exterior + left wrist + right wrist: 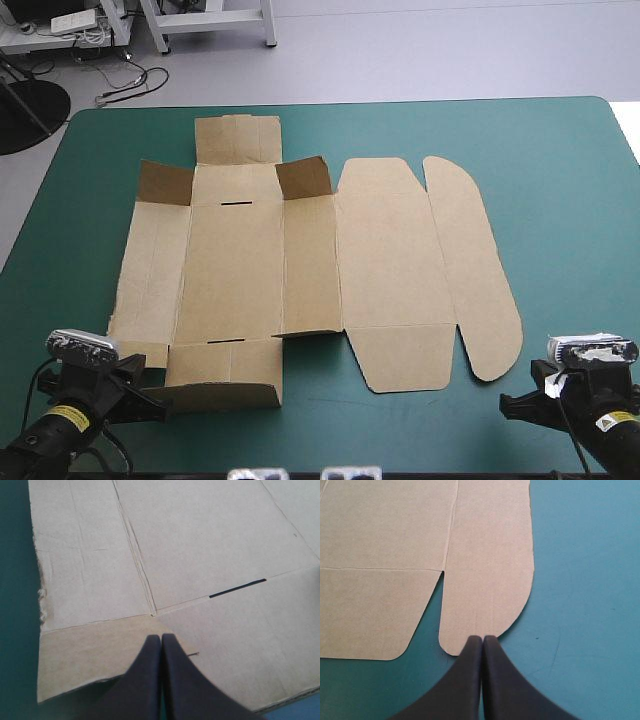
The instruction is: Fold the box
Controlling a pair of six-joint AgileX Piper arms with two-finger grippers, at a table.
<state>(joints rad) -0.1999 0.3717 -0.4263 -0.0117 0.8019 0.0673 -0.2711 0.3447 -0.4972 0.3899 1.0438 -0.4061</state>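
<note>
Across the teal-green cover (560, 200) the brown box (300, 270) lies flat, long axis 9 to 3 o'clock, at 2 from the left gripper and 10 from the right gripper, each pressed together: left gripper (161, 639) nearer, already over its near-left flap (90, 655), right gripper (482, 640) at the rounded flap's (490, 580) near end.

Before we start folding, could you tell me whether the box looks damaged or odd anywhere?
The box is mostly flat, but its left edge is ragged near the left hand; two far corner flaps stand raised.

- Robot lab, by the look.
- Desk (560, 200) with teal-green cover; bare grey floor (430, 50) past its far edge.
- White metal stand legs (268, 30) and loose cables (128, 85) on the floor, far left.
</note>
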